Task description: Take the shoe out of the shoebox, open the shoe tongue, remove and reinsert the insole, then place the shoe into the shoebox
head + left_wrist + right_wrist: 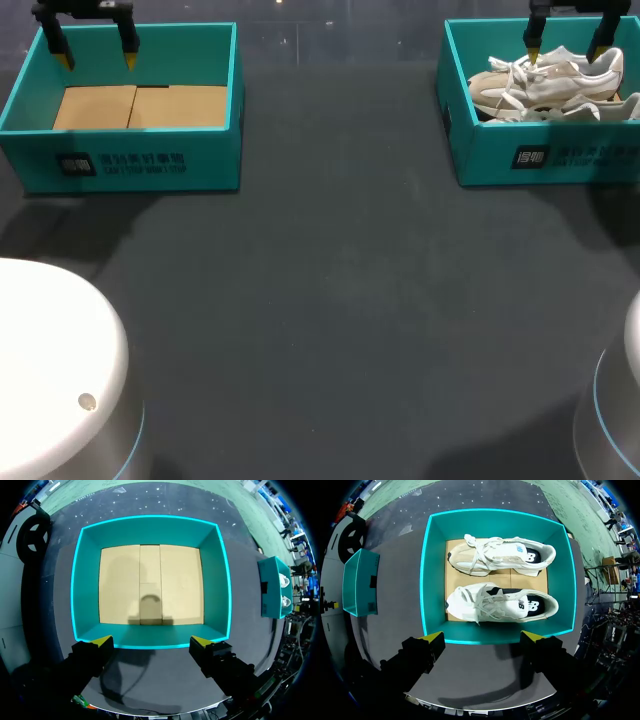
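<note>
While two shoes (500, 605) are lying side by side in the shoebox (425, 580), the right tool (484, 638) is hovering above, fingers spread wide. Left tool (151, 641) is hanging equally wide over another box (150, 530).

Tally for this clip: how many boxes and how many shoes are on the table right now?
Boxes: 2, the empty box and the full box
Shoes: 2, one shoe and the other shoe, side by side in the full box
Total: 4
</note>
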